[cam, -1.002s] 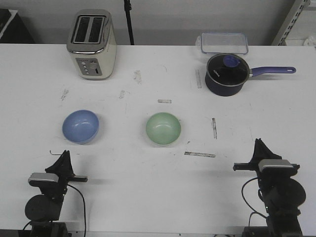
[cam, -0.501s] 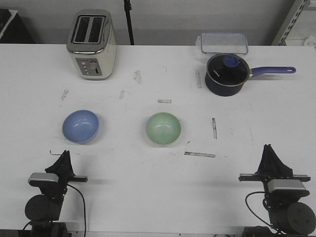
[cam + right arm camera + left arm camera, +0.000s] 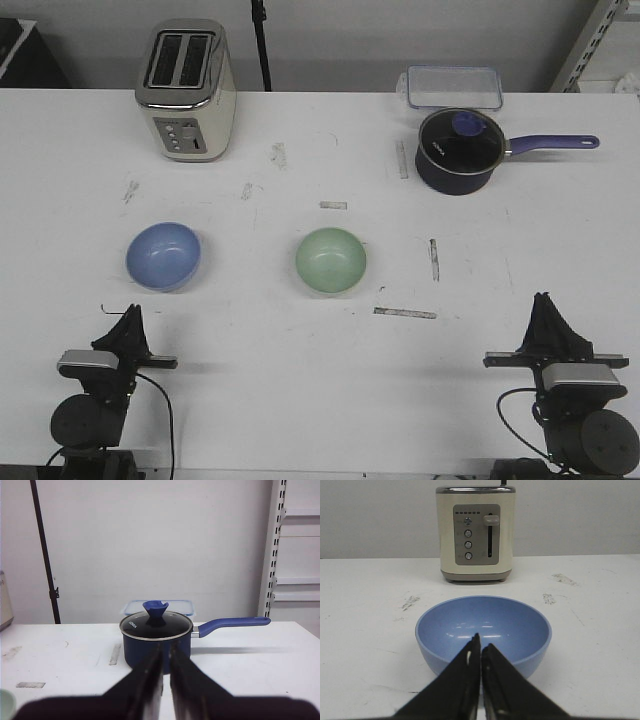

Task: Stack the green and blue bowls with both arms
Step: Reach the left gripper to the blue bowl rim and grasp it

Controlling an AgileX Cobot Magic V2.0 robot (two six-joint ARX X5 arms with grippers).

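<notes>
The light blue bowl sits upright and empty on the left of the white table. The pale green bowl sits upright and empty near the middle. My left gripper rests low near the table's front edge, just short of the blue bowl, shut and empty. In the left wrist view its tips point at the blue bowl. My right gripper rests at the front right, far from both bowls, shut and empty. In the right wrist view only a sliver of the green bowl shows.
A cream toaster stands at the back left, behind the blue bowl. A dark saucepan with lid and purple handle stands at the back right, straight ahead of my right gripper. A clear lidded container lies behind it.
My right gripper has drawn back toward the front edge and a little to the right, then held still. The left arm and both bowls have not moved.
</notes>
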